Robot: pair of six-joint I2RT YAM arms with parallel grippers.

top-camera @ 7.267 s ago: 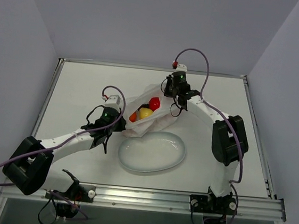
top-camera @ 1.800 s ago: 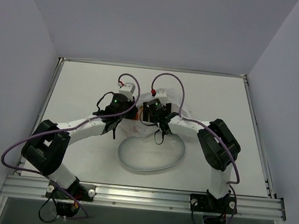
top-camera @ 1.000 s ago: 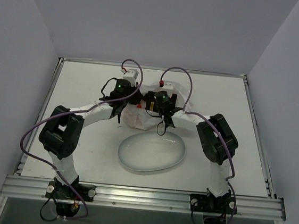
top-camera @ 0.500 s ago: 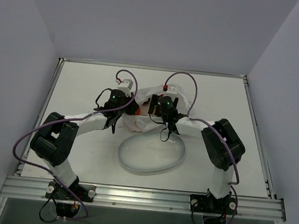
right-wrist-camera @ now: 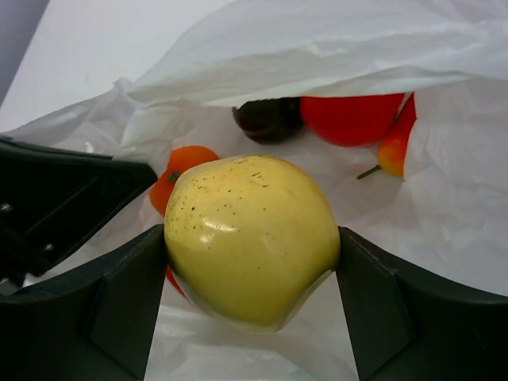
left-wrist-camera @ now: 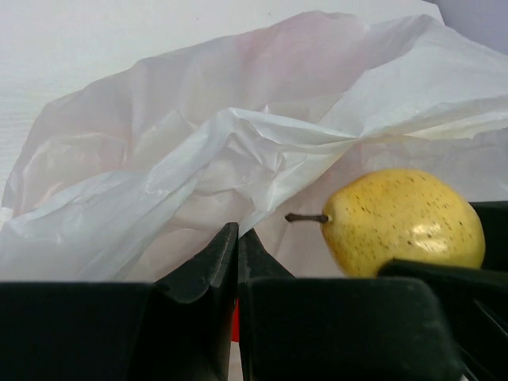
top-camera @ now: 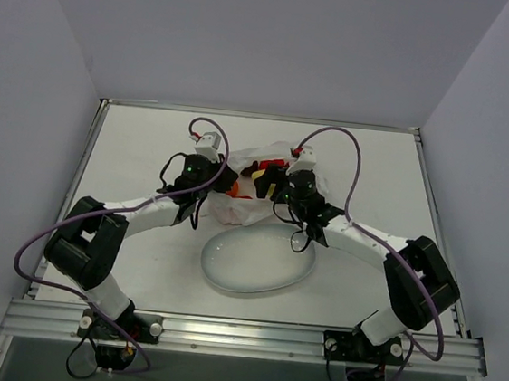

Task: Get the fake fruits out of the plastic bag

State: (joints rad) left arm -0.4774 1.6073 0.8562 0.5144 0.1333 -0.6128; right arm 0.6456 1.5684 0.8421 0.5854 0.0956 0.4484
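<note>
Right gripper point(right-wrist-camera: 252, 258) — clasping yellow pear point(right-wrist-camera: 250, 230), left gripper point(left-wrist-camera: 236, 258) — pinching plastic bag point(left-wrist-camera: 198, 151)

The plastic bag point(top-camera: 234, 208) slumps in a thin, crinkled, translucent white heap, its mouth gaping open. At that mouth a glossy, speckled yellow pear point(right-wrist-camera: 246, 210) sits clamped on both sides by the right gripper point(right-wrist-camera: 252, 238). Deeper inside the bag lie an orange fruit point(right-wrist-camera: 187, 162), a dark plum point(right-wrist-camera: 268, 118), a round red fruit point(right-wrist-camera: 349, 117) and a small red-orange fruit point(right-wrist-camera: 394, 152).

Glossy pear point(right-wrist-camera: 250, 238), crinkly, seemingly plastic bag point(left-wrist-camera: 198, 143)
</note>
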